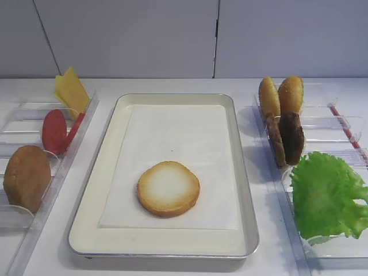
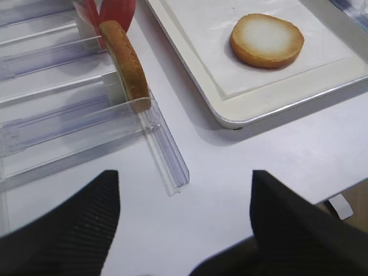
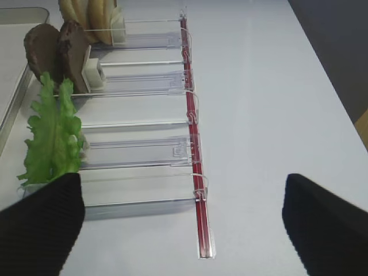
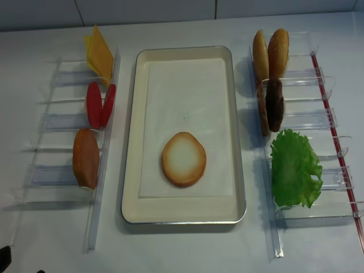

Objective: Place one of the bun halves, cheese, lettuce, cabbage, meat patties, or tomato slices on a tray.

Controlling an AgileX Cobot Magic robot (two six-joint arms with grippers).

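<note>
The bun half (image 1: 168, 188) lies flat, cut face up, on the white paper liner (image 1: 172, 144) inside the silver tray (image 1: 246, 230), toward the tray's near end and roughly midway between its long sides. Its face is pale, almost white, in the middle and shades to a golden-brown toasted ring at the rim; the outline is round but slightly uneven. Nothing touches it. The left gripper (image 2: 184, 230) hangs over bare table near the tray's corner, its two dark ribbed fingers (image 2: 69, 224) spread wide with nothing between them. The right gripper (image 3: 184, 221) is likewise spread and empty, over the table beside the clear plastic bins (image 3: 144, 149). In the right-hand bins a ruffled green lettuce leaf (image 1: 328, 195) leans nearest the camera, with two dark meat patties (image 1: 286, 139) standing on edge behind it and two golden buns (image 1: 280, 95) farther back. In the left-hand bins stand an all-brown domed bun half (image 1: 26, 177), red tomato slices (image 1: 57, 131) and yellow cheese slices (image 1: 71, 92).
</note>
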